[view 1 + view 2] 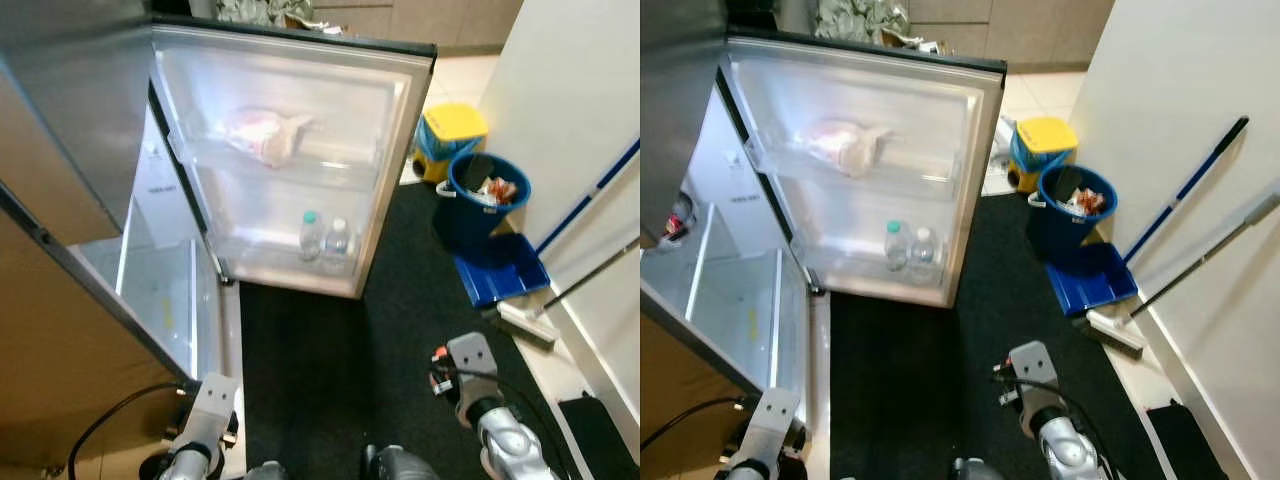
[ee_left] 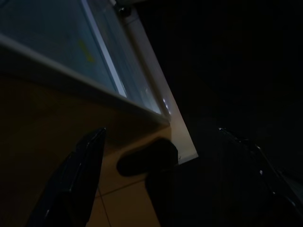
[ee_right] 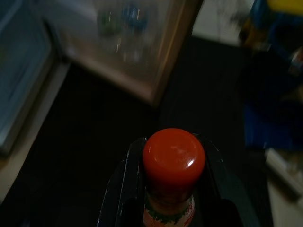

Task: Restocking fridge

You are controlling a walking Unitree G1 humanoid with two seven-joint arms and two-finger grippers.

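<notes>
Carrying step: a red-capped bottle [image 3: 173, 163] is clamped in the right end effector [image 3: 166, 189], the left end effector [image 2: 123, 175] held apart; placement in the open fridge door [image 1: 290, 150] is judged next.

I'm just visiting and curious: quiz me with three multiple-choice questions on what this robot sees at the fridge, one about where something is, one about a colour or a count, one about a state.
1. Where do the water bottles stand?
A. lower shelf of the open fridge door
B. in the blue bucket
C. on the black mat

2. What colour is the cap of the bottle in the right gripper?
A. green
B. red
C. white

3. How is the fridge door?
A. shut
B. taken off
C. swung wide open

Answers:
1 A, two bottles stand side by side on the lowest door shelf.
2 B, the right wrist view shows a red cap between the black fingers.
3 C, the door's inner shelves face the camera.
</notes>
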